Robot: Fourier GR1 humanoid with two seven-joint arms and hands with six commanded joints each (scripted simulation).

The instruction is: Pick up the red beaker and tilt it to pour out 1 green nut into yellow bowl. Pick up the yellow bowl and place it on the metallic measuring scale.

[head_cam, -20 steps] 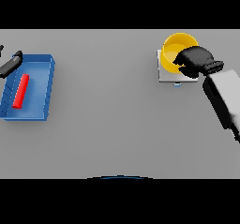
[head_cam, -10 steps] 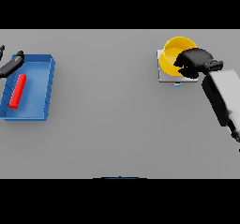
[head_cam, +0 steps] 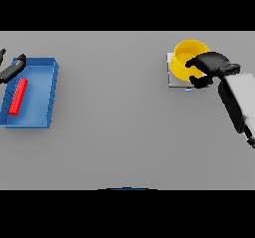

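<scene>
The right hand (head_cam: 206,67) has its fingers curled over the near rim of the bowl (head_cam: 185,58), which sits on the scale (head_cam: 173,80). The bowl looks light, rigid and smooth; the rim is the sensible hold. Far left of the bowl, the left hand (head_cam: 11,68) hangs relaxed above the tray (head_cam: 45,95) holding the beaker (head_cam: 18,96).

The yellow bowl (head_cam: 187,59) stands upright on the metallic measuring scale (head_cam: 172,78), a pale flat square plate at the table's far right. The bowl covers most of the plate, leaving its left edge and near left corner bare. The red beaker (head_cam: 18,97) lies on its side well left of the scale, long and narrow; whether it holds anything cannot be told.
</scene>
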